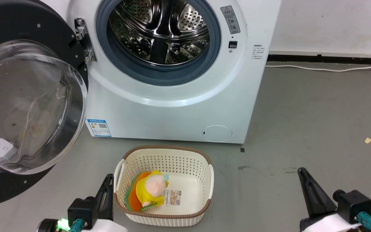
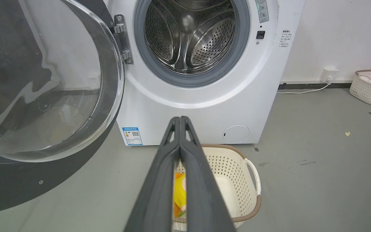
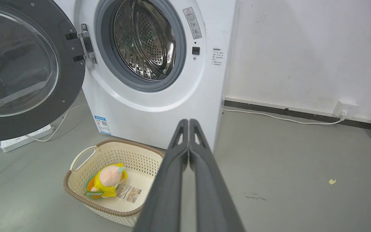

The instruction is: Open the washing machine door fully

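step in hand: final check of door travel. the washing machine door (image 1: 27,106) stands wide open at the left, hung on one hinge (image 1: 84,38) at the left edge of the opening, with its glass bowl facing the robot. to its right, the washing machine (image 1: 172,109) shows its drum (image 1: 163,29) fully exposed. judged from this, the task is at or near completion.

left gripper (image 2: 179,120): fingers pressed together, holding nothing, well apart from the door. right gripper (image 3: 188,121): fingers pressed together, holding nothing, over bare floor right of the machine.

next move, if any hinge travel remains: bring the left gripper's closed fingers to the door's inner black rim and push leftward, keeping off the glass. whether travel remains cannot be told.

count:
- door: one
- power strip (image 3: 27,138), on the floor below the door: one
- machine: one
- basket (image 1: 166,149), on the floor just before the machine's front edge: one
- plush toy (image 1: 151,190), inside it: one
- second basket (image 2: 370,87), by the far wall: one
- grippers: two
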Robot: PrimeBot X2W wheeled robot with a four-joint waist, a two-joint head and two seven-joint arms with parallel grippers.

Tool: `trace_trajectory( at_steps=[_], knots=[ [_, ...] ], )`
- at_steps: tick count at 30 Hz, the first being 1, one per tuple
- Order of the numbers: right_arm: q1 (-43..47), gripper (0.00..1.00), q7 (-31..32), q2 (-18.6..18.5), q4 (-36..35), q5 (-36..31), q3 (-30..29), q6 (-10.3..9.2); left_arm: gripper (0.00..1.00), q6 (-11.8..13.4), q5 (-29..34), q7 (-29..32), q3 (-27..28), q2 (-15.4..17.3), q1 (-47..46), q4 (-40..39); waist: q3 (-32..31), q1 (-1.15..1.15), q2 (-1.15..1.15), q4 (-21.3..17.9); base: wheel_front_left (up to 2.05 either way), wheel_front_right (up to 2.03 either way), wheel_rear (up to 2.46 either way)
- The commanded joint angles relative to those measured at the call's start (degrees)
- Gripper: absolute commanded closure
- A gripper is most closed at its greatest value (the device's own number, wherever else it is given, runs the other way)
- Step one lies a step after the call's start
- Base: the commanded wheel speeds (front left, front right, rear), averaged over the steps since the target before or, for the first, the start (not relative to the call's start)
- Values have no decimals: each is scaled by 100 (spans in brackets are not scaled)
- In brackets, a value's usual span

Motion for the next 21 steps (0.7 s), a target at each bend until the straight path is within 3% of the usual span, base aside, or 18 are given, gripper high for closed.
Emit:
trace_trajectory(
  at_steps=[1, 21],
  knots=[
    [-97, 100, 25, 16, -41, -57, 11, 3, 100, -16, 42, 25, 12, -17, -91, -39, 1, 0, 0, 1, 0, 0, 0],
    [-184, 100, 261, 21, -65, -122, 38, 4, 100, -21, 117, 259, 115, -64, -170, -136, 34, 0, 0, 20, 0, 0, 0]
  ],
)
